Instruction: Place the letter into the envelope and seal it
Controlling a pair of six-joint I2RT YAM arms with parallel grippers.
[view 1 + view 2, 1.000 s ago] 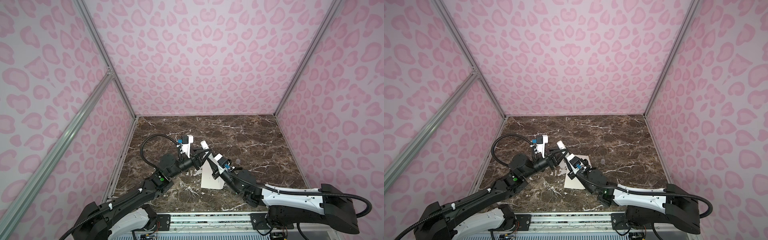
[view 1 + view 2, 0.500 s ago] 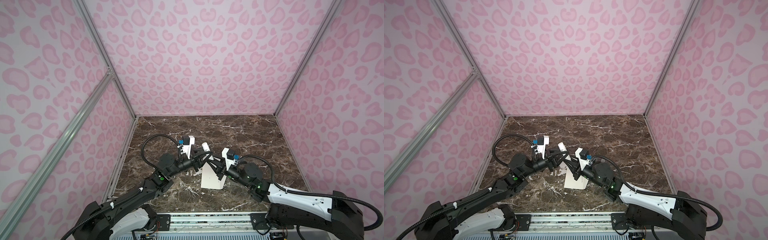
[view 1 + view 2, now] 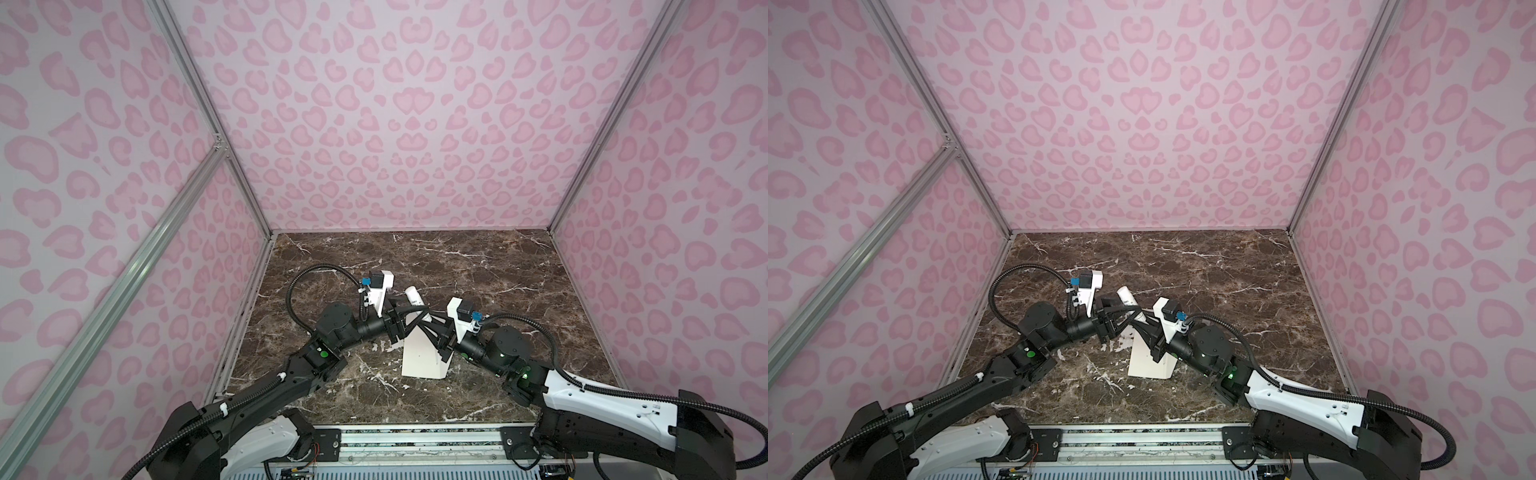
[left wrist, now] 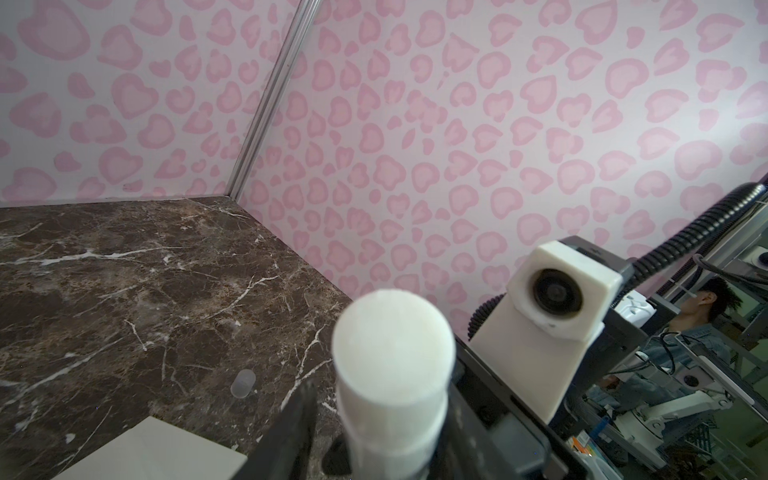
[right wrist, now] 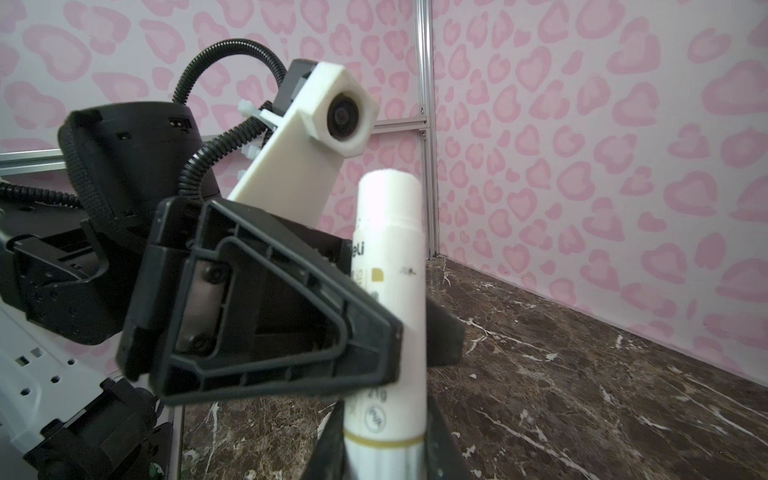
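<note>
- my right gripper [image 5: 386,449] is clenched on the lower end of the glue stick [image 5: 390,249], one finger on each side of it.
- my left gripper [image 4: 382,415] reaches around the same stick higher up. its jaws look released, since a sliver of desk shows between one finger [image 4: 297,419] and the stick.
- the stick's long axis runs up out of my right fingers, tilted toward the back edge of the desk [image 3: 478,266].
- the envelope [image 3: 419,357] lies flat in the front half of the desk, midway between its left and right edges. its long axis runs front to back.
- the envelope's far end sits right under both grippers, hidden by them. my guess is that this end is the flap.
- both arms are about equally near that end, but only my right one carries the glue.
- the letter shows in no view, so i judge it is already inside the envelope.
- count: one envelope, one glue stick, one small clear cap [image 4: 243,384] loose on the desk, and no letter in sight.
</note>
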